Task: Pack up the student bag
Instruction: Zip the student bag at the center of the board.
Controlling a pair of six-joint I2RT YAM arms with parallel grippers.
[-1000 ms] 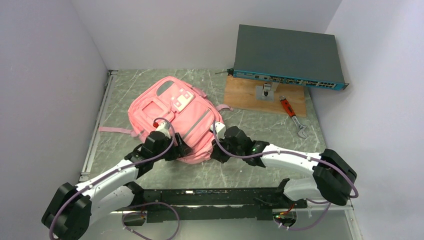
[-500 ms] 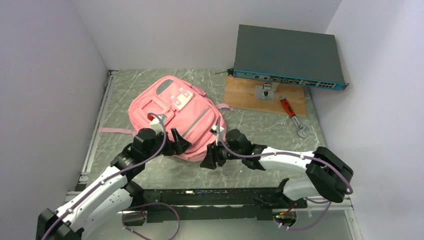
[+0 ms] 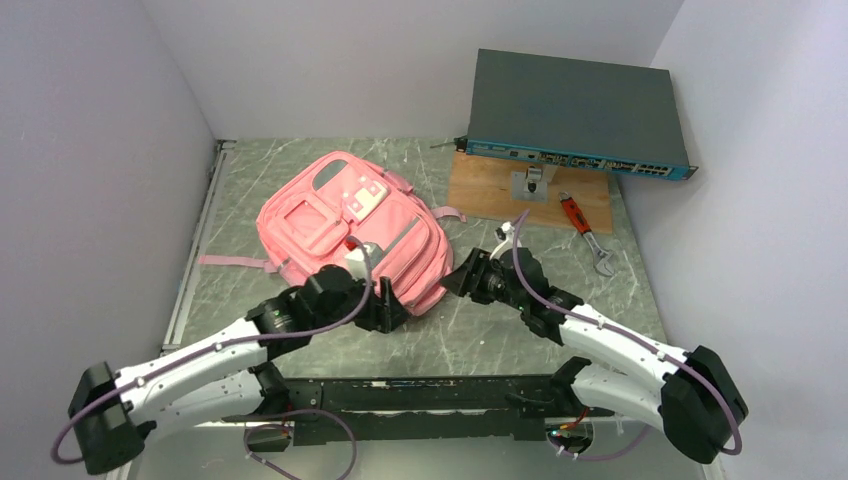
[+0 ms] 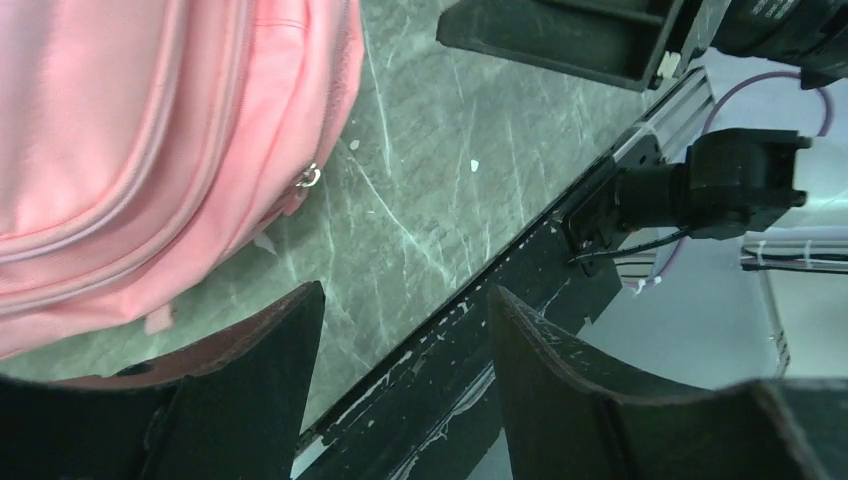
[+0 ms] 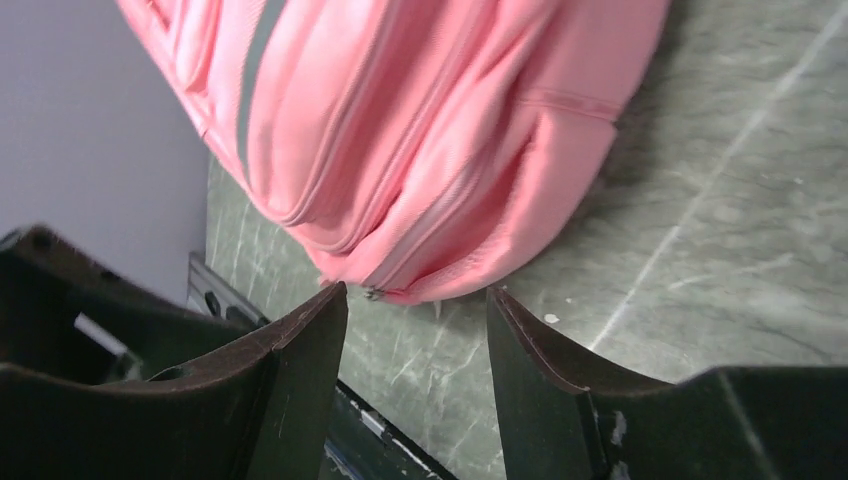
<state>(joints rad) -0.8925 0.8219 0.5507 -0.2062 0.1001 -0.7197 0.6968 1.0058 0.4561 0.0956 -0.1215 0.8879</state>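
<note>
The student bag [image 3: 335, 225] is a soft pink backpack lying flat on the marble table, front pockets facing up. My left gripper [image 3: 396, 306] sits at the bag's near corner, open, with only the table edge showing between its fingers [image 4: 268, 385]. The left wrist view shows the bag [image 4: 140, 150] at upper left with a zipper pull [image 4: 311, 177] hanging at its edge. My right gripper [image 3: 456, 281] is just right of the bag, open and empty, pointing at the bag's lower edge [image 5: 430, 150]. A zipper pull [image 5: 372, 293] lies near its left fingertip.
A grey network switch [image 3: 575, 110] rests on a wooden board [image 3: 495, 190] at the back right. A red-handled wrench [image 3: 586, 232] lies with its handle on the board and its head over the near edge. A pink strap [image 3: 228, 261] trails left of the bag. A black rail [image 3: 430, 392] runs along the near edge.
My right gripper opened, let go of the bag's near edge and swung to the bag's right side. My left gripper slid right along the near edge to the bag's corner.
</note>
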